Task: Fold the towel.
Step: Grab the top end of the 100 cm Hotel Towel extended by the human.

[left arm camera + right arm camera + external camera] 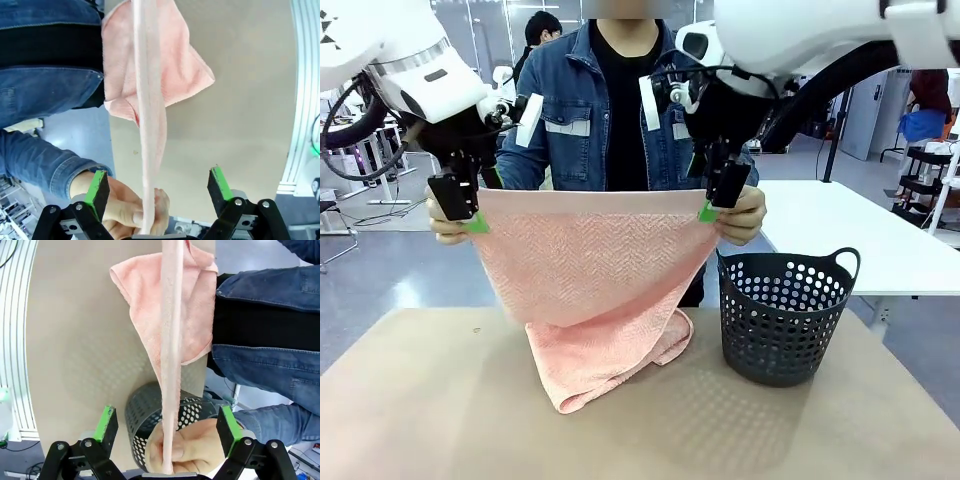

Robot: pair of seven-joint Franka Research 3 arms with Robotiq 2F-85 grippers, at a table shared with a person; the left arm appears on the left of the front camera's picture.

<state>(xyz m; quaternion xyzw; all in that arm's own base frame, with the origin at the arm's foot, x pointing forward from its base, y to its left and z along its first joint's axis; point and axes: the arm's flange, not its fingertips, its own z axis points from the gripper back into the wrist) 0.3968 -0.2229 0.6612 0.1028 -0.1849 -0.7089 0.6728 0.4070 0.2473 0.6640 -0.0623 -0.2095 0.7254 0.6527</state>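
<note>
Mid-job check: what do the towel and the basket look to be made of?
Towel: likely cotton terry, matte and soft; it has a raised herringbone weave, hangs limp and bunches. Basket: probably moulded plastic, dark grey with a faint sheen; its stiff walls are pierced with round holes.

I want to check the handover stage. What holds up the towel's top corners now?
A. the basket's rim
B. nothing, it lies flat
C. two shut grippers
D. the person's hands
D: the person's hands pinch the towel by its corners; the left gripper and right gripper stand open around its edge.
</note>
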